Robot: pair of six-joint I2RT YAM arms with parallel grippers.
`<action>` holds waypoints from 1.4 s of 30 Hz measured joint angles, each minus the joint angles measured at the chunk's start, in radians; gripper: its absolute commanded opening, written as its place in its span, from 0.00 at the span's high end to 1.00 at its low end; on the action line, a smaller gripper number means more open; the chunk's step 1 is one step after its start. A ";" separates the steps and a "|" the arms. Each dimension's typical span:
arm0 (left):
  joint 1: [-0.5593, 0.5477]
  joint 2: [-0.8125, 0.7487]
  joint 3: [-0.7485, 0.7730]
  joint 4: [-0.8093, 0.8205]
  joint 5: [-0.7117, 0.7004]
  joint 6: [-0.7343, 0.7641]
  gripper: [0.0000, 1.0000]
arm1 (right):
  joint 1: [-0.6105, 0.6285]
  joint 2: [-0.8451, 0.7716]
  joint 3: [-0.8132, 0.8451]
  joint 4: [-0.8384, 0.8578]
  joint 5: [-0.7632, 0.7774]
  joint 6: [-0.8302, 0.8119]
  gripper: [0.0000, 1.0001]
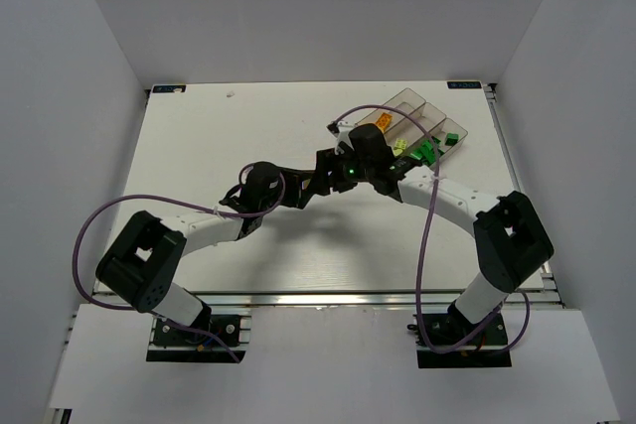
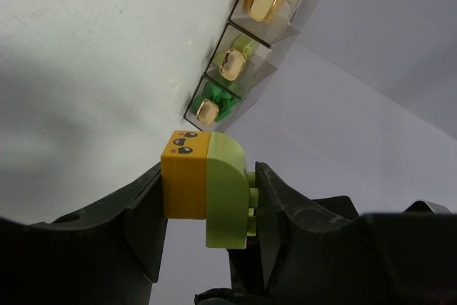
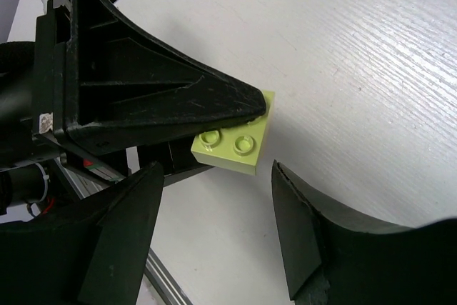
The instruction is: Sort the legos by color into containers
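The left tool and right tool meet nose to nose over mid-tabletop, the right one closing in on the left one's bricks. The lego pair pinched in the left one hangs just before the right one's spread fingers. Just beyond, the containers crowd the far right corner. Leftward the tabletop lies open; white walls close three sides.

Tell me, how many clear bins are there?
3 bins, joined side by side at the far right: one with orange bricks, the middle with lime, the last with dark green.

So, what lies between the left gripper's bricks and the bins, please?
Just bare white table between the orange-and-lime bricks and bins, in the left wrist view.
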 measured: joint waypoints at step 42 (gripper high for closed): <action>-0.015 -0.124 -0.080 0.048 -0.095 0.100 0.04 | -0.051 0.014 -0.004 0.047 -0.024 -0.098 1.00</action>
